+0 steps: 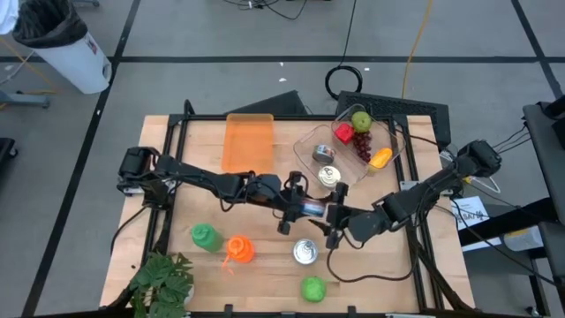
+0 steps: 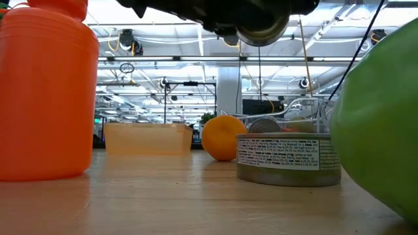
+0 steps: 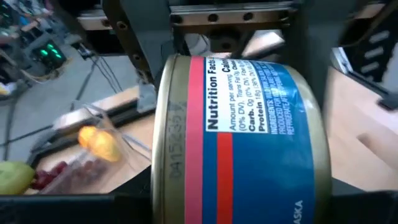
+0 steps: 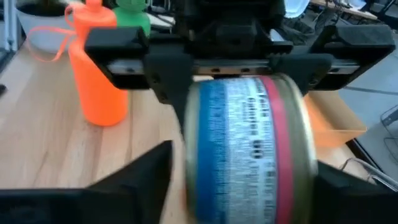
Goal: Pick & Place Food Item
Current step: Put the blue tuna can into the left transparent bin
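- Your left tool (image 1: 300, 208) and right tool (image 1: 335, 216) meet nose to nose above the middle of the bench (image 1: 265, 283), with the blue-and-red labelled can (image 1: 314, 209) lying on its side in the air between them.
- In the right wrist view your left tool's fingers (image 4: 165, 78) are clamped on the can's two flat ends.
- Your right tool sits at the can's other side; you cannot tell whether it grips the can or stands clear of it.
- Just below the tools, a second can (image 1: 305, 252) stands upright on the bench.
- Near it, on the left tool's side, you have an orange bottle (image 1: 238, 250) and, beyond that, a green bottle (image 1: 205, 236).
- A green round fruit (image 1: 313, 288) lies past the second can, towards the bench edge.
- On the tools' other side, a clear tray (image 1: 305, 146) holds fruit and two more cans.
- Beside that, an orange bin (image 1: 250, 141) sits well apart from the tools.
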